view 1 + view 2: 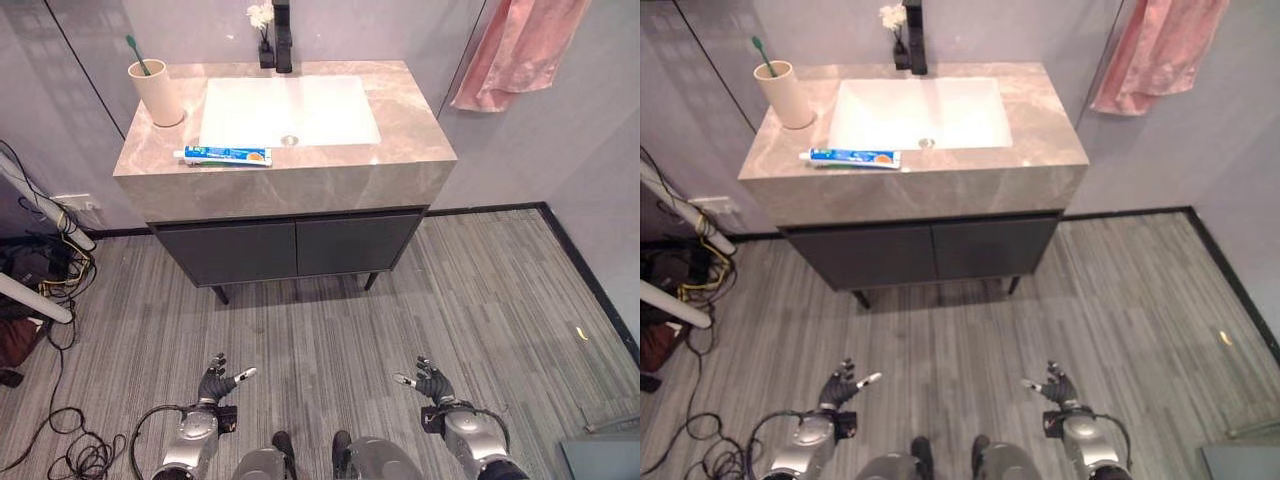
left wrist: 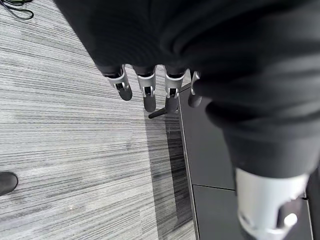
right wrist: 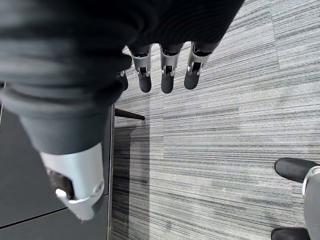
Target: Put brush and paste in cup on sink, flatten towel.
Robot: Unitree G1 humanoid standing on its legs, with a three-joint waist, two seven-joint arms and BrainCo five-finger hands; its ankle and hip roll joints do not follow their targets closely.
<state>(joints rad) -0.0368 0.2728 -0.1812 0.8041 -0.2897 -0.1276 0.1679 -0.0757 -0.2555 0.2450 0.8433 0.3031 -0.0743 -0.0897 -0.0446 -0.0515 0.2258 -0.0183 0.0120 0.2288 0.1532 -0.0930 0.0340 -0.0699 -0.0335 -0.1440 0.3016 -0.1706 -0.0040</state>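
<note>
While both arms hang low over the striped grey floor [image 1: 330, 330], the left eye view has the left hand [image 1: 215, 384] and the right hand [image 1: 430, 384] down near the bottom, well apart from each other, fingers loosely spread and nothing in them. Further up is the marble-top vanity [image 1: 400, 150] with a white sink [image 1: 285, 110] set in it. The toothpaste [image 1: 222, 155] lies flat on the front edge of the top, just left of the drain. The cup [image 1: 156, 92] stands at the back left corner, and the green toothbrush [image 1: 135, 52] is already standing in it. A black tap [image 1: 282, 40] sits behind the basin with a small white flower [image 1: 260, 15] beside it. The pink towel [image 1: 520, 50] hangs bunched up on the wall to the right.

Right eye view, same deal: toothpaste on the front edge, brush in the cup, towel crumpled on the wall.

Left wrist view: fingers [image 2: 149, 95] straight and relaxed, apart, pointing over the floor next to the dark cabinet doors [image 2: 210, 165].

Right wrist view: fingers [image 3: 167, 80] also straight and holding nothing, floor beyond them, cabinet off to one side.
</note>
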